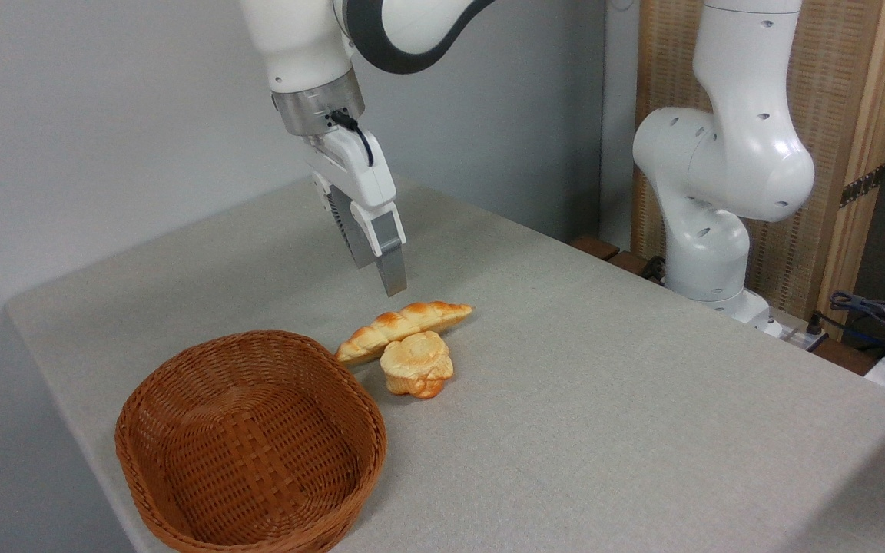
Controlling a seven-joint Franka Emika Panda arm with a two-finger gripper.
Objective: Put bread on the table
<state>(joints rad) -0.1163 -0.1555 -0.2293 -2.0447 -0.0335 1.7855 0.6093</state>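
**Loaf on the counter, arm poised above it**

The counter (604, 399) fills most of the view, a wide grey-beige surface with a cloth-like texture and a rounded far-left corner. It runs back to a plain grey wall on the left, and a slatted wooden panel (834, 115) stands behind its right side.

The arm (727, 161) rises from a white base just off the counter's right rear edge, leaves the top of the frame and comes back in at the upper left, its wrist pointing down and slightly right. The gripper (390, 278) hangs clear of the counter, above and a little left of the loaf, touching nothing. The fingers (392, 269) overlap from this angle, one seen in front of the other, but they are wide apart; nothing is between them.

The basket (181, 476), brown woven wicker with a rounded rim, sits at the near-left corner of the counter. No bread is visible inside it.

The bread (404, 326) lies flat on the counter just right of the basket's far rim, a braided golden-orange loaf with paler patches, running diagonally from lower left to upper right. Its left tip is very near the basket rim; I cannot tell if they touch.

The bun (416, 364), small, round and pale yellow with a flower shape, rests on the counter right against the near side of the loaf
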